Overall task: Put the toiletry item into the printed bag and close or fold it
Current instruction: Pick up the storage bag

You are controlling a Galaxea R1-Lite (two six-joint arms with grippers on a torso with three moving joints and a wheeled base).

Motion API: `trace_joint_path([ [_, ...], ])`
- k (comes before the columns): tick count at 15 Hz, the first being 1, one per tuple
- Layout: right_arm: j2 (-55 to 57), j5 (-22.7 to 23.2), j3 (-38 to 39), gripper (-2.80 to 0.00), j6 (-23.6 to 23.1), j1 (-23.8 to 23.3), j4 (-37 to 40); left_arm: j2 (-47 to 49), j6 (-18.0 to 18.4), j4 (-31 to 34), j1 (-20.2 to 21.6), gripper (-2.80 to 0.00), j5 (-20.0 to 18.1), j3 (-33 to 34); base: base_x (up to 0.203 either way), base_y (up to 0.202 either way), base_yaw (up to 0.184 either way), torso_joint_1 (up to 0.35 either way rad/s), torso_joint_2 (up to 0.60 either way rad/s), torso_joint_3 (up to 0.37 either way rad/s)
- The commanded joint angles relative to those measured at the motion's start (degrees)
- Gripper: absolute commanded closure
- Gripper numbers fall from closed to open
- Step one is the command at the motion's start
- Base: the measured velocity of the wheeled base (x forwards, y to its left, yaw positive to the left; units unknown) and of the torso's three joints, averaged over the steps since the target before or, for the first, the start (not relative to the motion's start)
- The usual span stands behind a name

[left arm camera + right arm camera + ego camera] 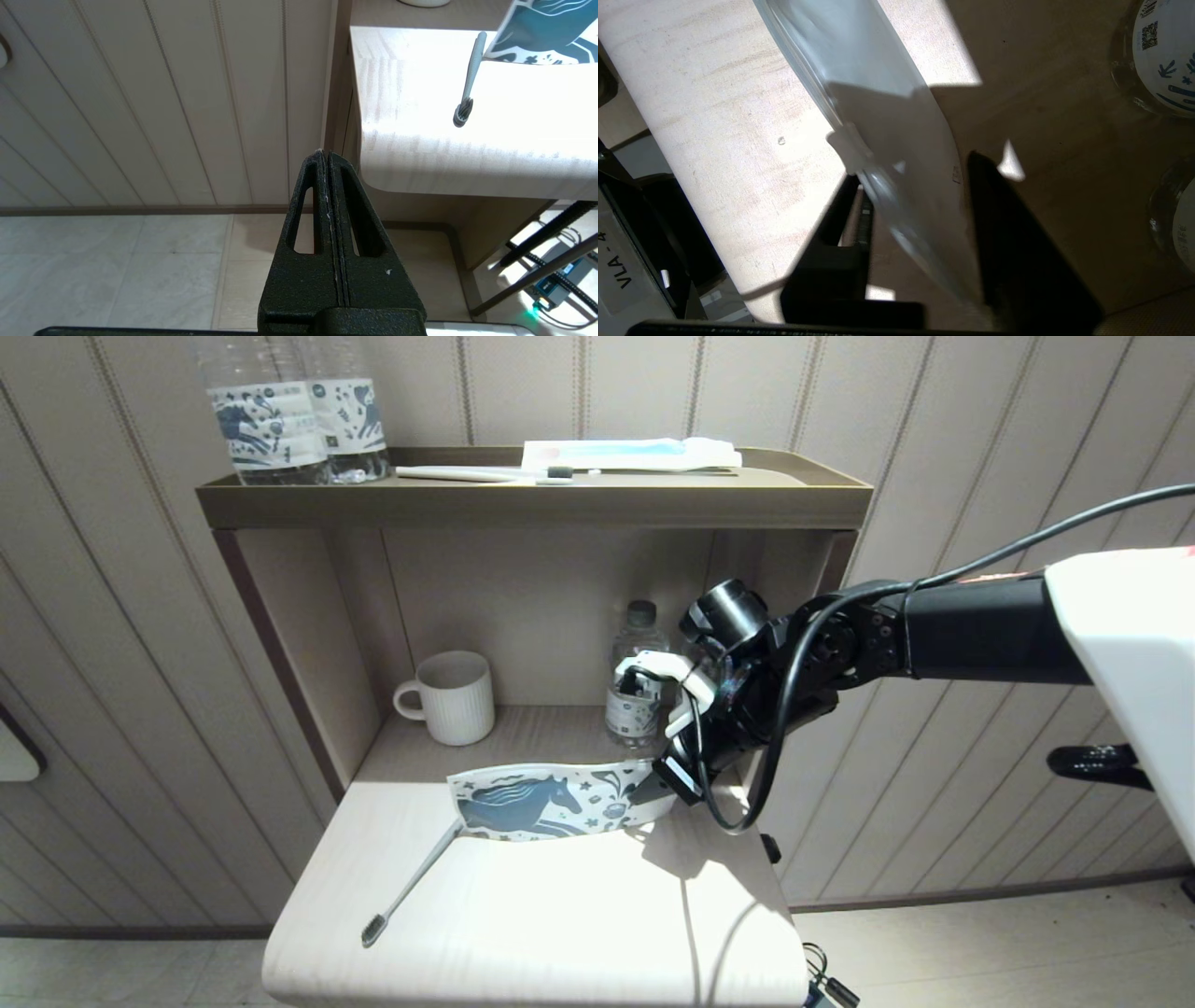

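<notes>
The left gripper [329, 161], seen only by its own wrist camera, hangs low beside the table [523, 915] with its fingers pressed together, holding nothing. At about seven o'clock on the table lies the toothbrush [411, 882], its handle touching the printed bag [551, 803]. At three o'clock, the right gripper [674, 775] has the bag's end between its fingers. Its wrist camera shows the bag's zip slider [847, 147].
</notes>
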Motion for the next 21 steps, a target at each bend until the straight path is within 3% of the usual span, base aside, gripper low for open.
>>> trace_joint_path([
  [1, 0.1, 0.2, 0.1, 0.0, -0.1, -0.1, 0.3, 0.1, 0.0, 0.1, 0.0, 0.0, 0.0, 0.0, 0.0, 0.0, 0.0, 0.0, 0.0, 0.0],
  [9, -6.8, 1.0, 4.9, 0.0, 0.5, 0.2, 0.1, -0.2, 0.0, -0.3, 0.0, 0.0, 0.0, 0.1, 0.0, 0.0, 0.0, 0.0, 0.0, 0.0],
  [12, -14.5, 1.1, 9.8, 0.0, 1.6, 0.5, 0.2, 0.2, 3.1, -0.4, 0.1, 0.0, -0.3, -0.2, 0.0, 0.0, 0.0, 0.0, 0.0, 0.0],
  [14, -20.1, 0.9, 13.7, 0.0, 2.2, 1.8, 0.2, 2.7, 4.0, -0.4, 0.1, 0.0, -3.8, -4.9, 0.0, 0.0, 0.0, 0.0, 0.0, 0.0],
  [17, -26.5, -0.6, 17.9, 0.0, 3.4, 5.6, 0.7, 13.8, 2.0, -0.6, 0.1, 0.0, -8.7, -15.5, 0.0, 0.0, 0.0, 0.0, 0.0, 0.0],
  [21, -31.0, -9.8, 21.1, 0.0, 5.5, 13.3, 1.9, 31.3, 0.3, -0.5, 0.1, 0.0, -15.2, -31.6, 0.0, 0.0, 0.0, 0.0, 0.0, 0.0],
])
